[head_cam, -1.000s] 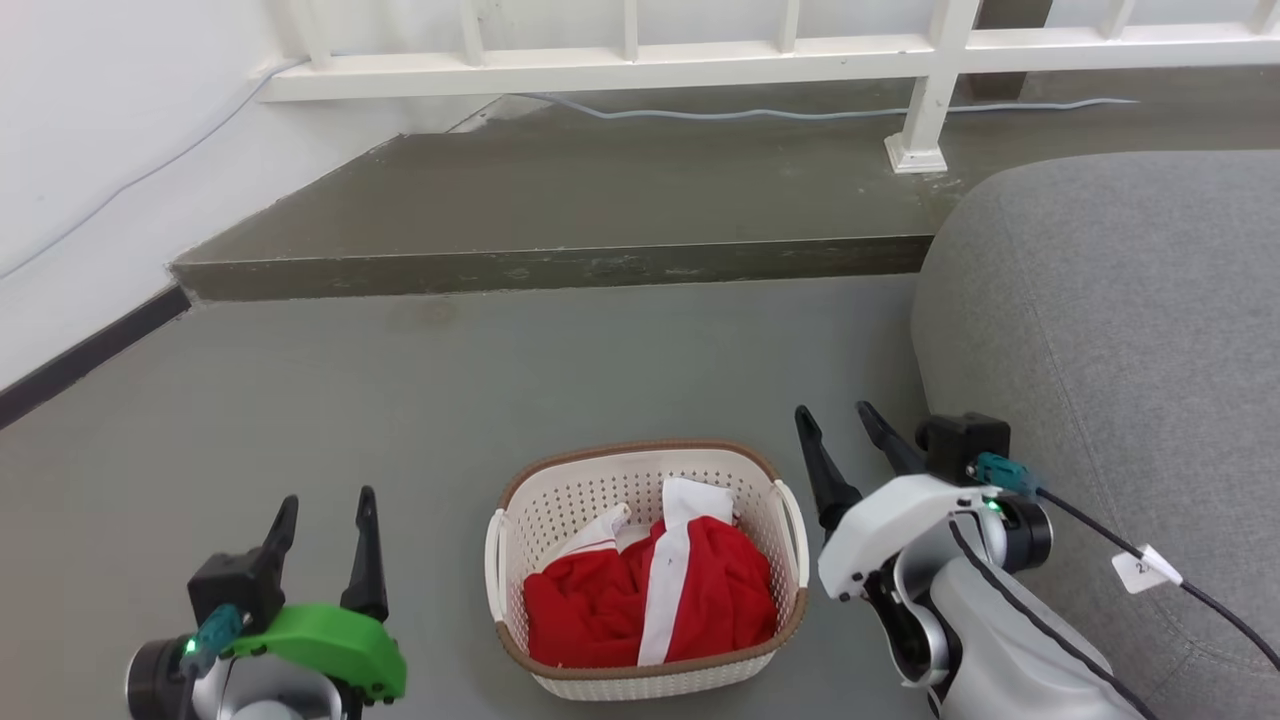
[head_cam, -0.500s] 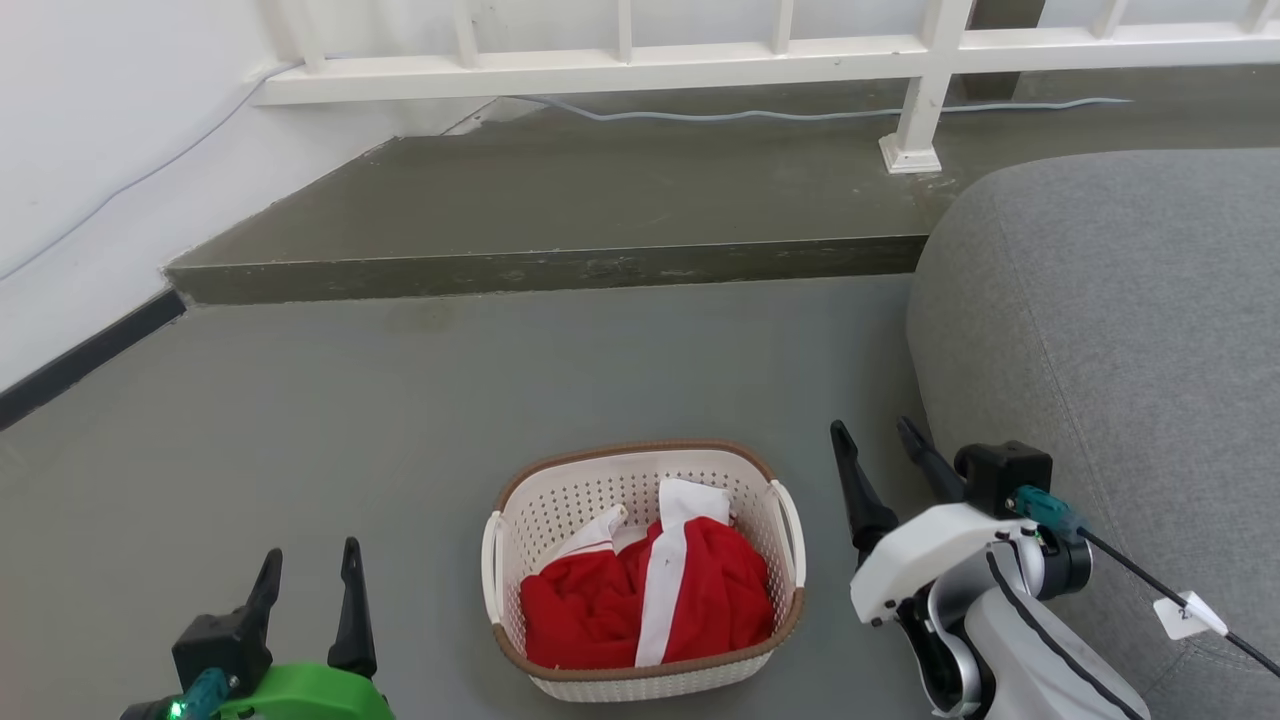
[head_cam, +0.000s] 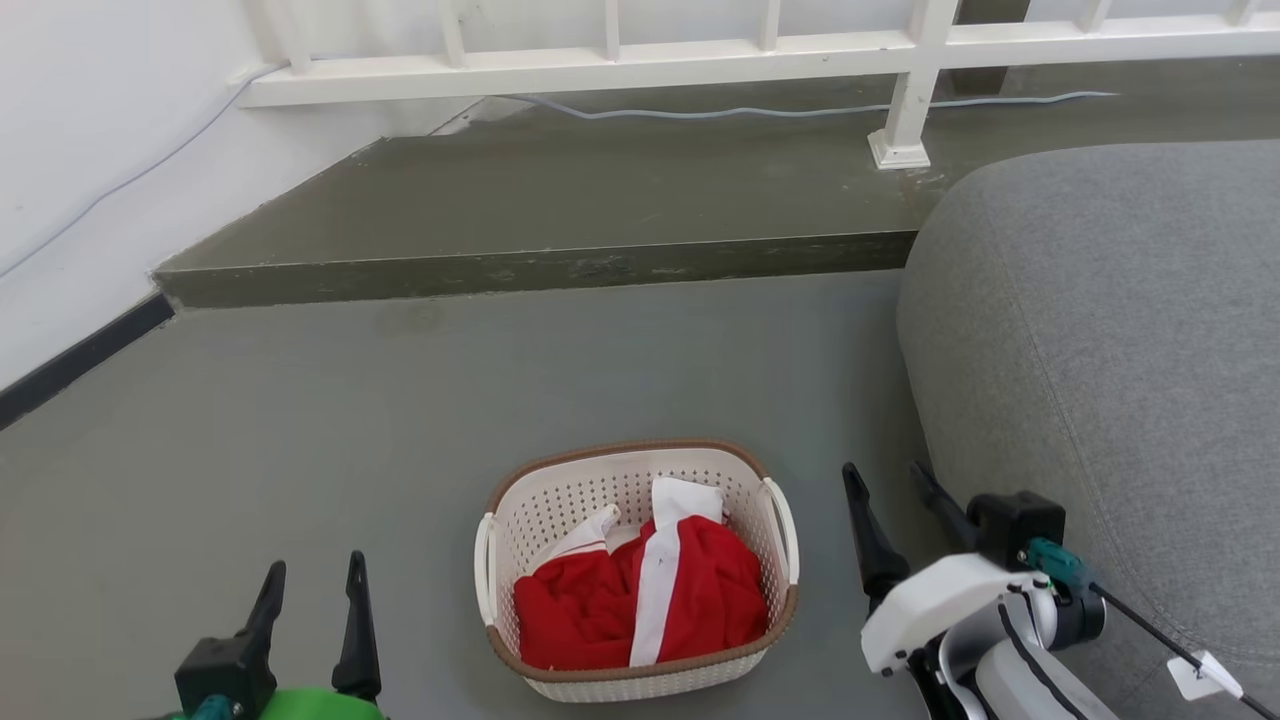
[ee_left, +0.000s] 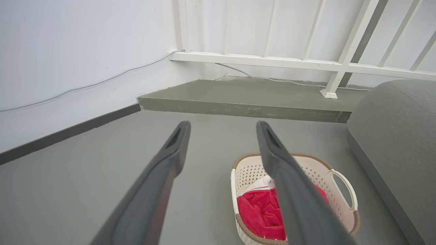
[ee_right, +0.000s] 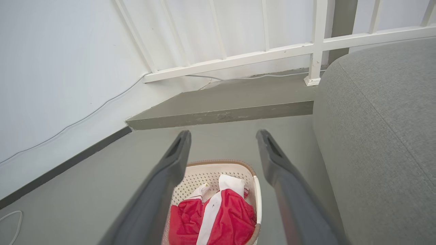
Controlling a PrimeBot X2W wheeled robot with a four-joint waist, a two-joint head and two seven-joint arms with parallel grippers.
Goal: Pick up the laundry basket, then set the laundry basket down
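The left tool is spread apart, gripping nothing and touching nothing. It hovers to the near left of the laundry basket, well clear of it. The right tool is likewise spread and empty, just to the right of the basket (a strip of bare floor shows between them). The basket sits on the grey floor between the two tools, with a red-and-white garment bundled inside. A grey sofa fills the right side, close to the right tool. Farther off, a low step rises to a white railing, and a thin cable trails along the railing's foot. A white wall closes the left.
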